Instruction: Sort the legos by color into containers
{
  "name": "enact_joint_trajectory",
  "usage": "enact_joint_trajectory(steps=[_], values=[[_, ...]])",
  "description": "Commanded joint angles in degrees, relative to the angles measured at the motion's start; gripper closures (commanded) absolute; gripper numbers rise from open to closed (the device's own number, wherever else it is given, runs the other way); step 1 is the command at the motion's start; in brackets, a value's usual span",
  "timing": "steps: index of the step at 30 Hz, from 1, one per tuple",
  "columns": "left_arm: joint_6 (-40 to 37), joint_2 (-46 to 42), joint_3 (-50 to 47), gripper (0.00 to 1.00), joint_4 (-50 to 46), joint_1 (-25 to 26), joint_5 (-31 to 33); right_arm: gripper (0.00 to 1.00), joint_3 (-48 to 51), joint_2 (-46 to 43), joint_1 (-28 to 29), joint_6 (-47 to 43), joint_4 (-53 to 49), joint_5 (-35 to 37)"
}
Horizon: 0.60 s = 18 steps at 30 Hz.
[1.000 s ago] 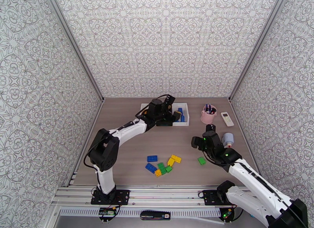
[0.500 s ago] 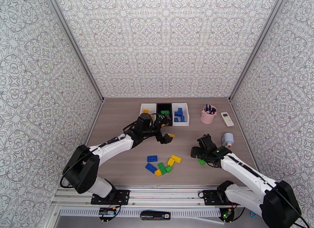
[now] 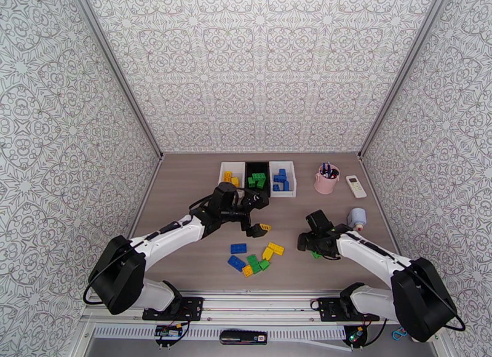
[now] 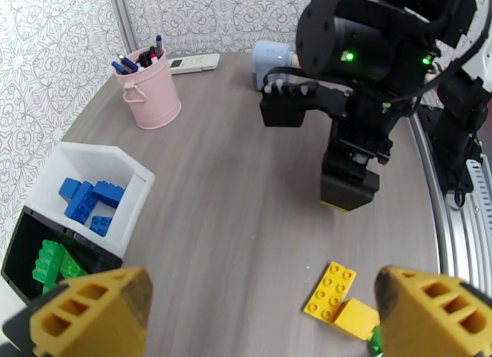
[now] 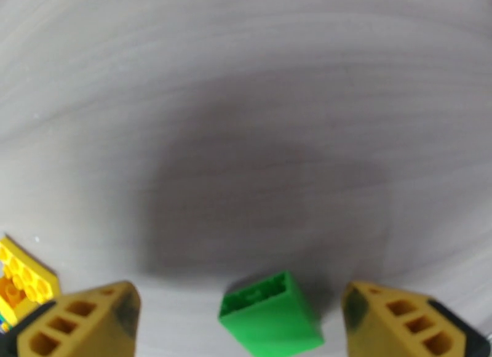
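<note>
One green brick [image 5: 270, 315], small, glossy and sharp-cornered, flat on the matte wood-grain bench [image 3: 184, 192], right of middle. Right claw [image 5: 246, 324] astride it, spread wide: blocky yellow fingers [image 5: 80, 324] with rectangular slots, one on each side, a strip of bare bench between each and the brick. Nothing gripped.

To the left, near the front middle, a loose heap [image 3: 255, 258] of studded bricks: two blue slabs at its left, yellow plates at right and front, green ones tucked in the centre, several touching.

Between heap and bins, left claw [image 4: 264, 303] over bare bench, fully spread and empty, same slotted yellow fingers.

At the back, three rectangular open-top plastic bins touching in a row: left bin [image 3: 229, 167], white, with yellow bricks; black bin [image 3: 257, 165], with green; right bin [image 3: 293, 183], white and thin-walled, with blue bricks jumbled inside.

Further right, a pink bucket-shaped cup [image 3: 326, 181] with a small handle and pens, a flat white remote [image 3: 355, 186], and a pale blue cylinder [image 3: 357, 217] on its side.
</note>
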State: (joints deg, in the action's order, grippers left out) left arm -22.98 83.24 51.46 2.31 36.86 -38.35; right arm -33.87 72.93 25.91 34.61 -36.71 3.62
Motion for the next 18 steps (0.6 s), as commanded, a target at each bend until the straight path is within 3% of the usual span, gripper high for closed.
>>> enact_joint_trajectory(steps=[1,18], values=[[-0.8,0.0,-0.1,0.00,-1.8,0.3,-1.9,0.17,-1.6,0.8,-0.2,-2.1,-3.8,-1.2],[2.0,0.0,0.3,0.00,-3.2,-1.2,-2.2,0.46,-4.9,6.2,0.1,-5.6,-6.0,-0.5]])
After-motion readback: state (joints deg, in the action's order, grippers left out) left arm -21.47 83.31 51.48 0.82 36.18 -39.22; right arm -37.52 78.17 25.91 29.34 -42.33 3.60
